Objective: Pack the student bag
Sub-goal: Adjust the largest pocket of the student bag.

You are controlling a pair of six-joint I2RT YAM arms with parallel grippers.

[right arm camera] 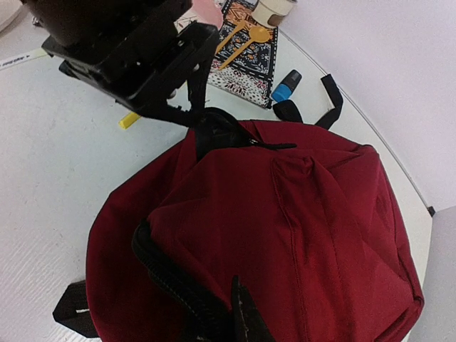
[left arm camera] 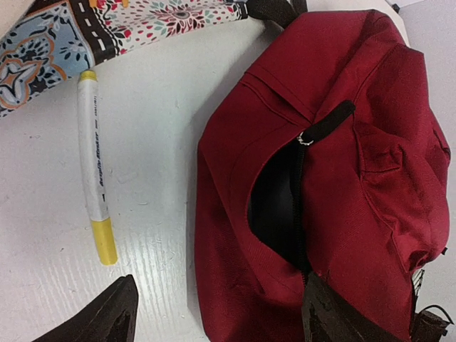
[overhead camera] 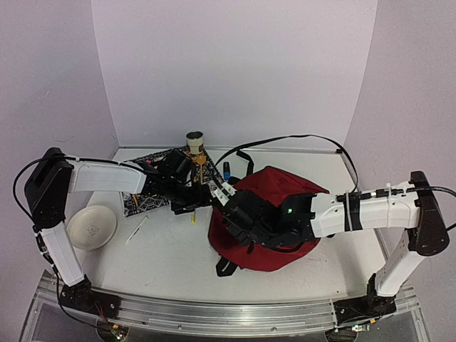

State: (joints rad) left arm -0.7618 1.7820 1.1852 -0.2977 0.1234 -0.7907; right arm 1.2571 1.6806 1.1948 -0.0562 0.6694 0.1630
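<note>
— Red fabric first: where does the student bag [overhead camera: 288, 184] lie?

— Slumped on the tabletop [overhead camera: 171, 263], directly beneath both tools. The left tool [left arm camera: 221, 317] hangs over the bag's left edge. Its jaws are spread wide with nothing between them, and the zipper slit [left arm camera: 274, 206] gapes just ahead of its fingers.

— And the other one?

— The right tool [right arm camera: 239, 310] is down on top of the bag. Its jaws are drawn together on the black zippered lip [right arm camera: 167, 274], so it looks to have the bag by that edge.

— So the step is opening the mouth?

— I'd judge so. Lift that lip gently and hold it steady, because the cloth is limp and will sag shut. The free tool should take the opposite edge rather than the zipper pull [left arm camera: 305, 139]. Then it can spread the mouth wide enough for the yellow-capped marker [left arm camera: 95, 167] lying just beside the bag.
</note>
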